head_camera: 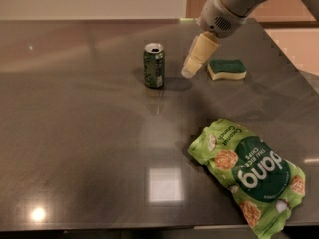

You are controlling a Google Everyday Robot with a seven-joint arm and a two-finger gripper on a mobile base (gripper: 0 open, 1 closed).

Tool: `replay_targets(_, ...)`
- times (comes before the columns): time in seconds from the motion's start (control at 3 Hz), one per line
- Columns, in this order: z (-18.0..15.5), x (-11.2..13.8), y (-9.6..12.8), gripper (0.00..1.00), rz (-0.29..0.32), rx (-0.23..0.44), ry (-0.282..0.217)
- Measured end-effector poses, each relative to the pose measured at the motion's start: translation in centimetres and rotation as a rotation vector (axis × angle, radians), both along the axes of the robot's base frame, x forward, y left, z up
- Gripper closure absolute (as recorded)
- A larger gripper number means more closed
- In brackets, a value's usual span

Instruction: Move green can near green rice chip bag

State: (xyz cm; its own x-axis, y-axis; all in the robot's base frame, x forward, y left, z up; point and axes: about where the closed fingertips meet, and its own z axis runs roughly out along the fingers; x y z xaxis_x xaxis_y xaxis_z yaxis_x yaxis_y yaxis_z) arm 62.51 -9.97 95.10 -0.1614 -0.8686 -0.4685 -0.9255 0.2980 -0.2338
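Observation:
The green can stands upright on the dark table, left of centre toward the back. The green rice chip bag lies flat at the front right, its "dang" lettering upside down. My gripper hangs from the arm coming in at the top right. Its pale fingers point down and left, a short way right of the can and not touching it. It holds nothing.
A green-topped yellow sponge lies just right of the gripper. The dark table has its right edge near the sponge and its front edge at the bottom. A bright light reflection sits at the front centre.

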Motion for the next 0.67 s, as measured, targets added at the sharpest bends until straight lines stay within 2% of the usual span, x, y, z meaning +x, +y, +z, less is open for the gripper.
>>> replay_targets(0.33,-0.9,2.5,2.1,0.0,-0.01,0.037,0.011)
replay_targets(0.67,-3.0,5.4,5.5,0.0,-0.011,0.085,0.072)
